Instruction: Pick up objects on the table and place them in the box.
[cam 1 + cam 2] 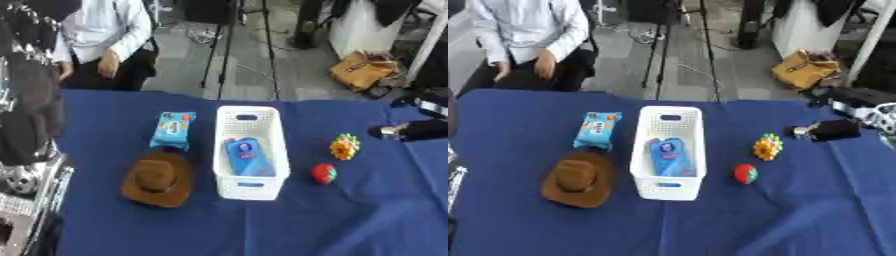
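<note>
Right hand [833, 130] hovers near the table's right edge, can't tell how its fingers sit, so reaching for the round red toy [745, 173] could roll it off.

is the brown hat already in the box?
No. The brown hat lies on the blue tablecloth to the left of the white box, which holds only a blue packet.

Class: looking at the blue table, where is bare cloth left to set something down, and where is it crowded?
Free: the near strip in front of the brown hat, white box and red ball. Crowded: the box's left, with hat and blue packet, and its right, with ball and yellow toy.
</note>
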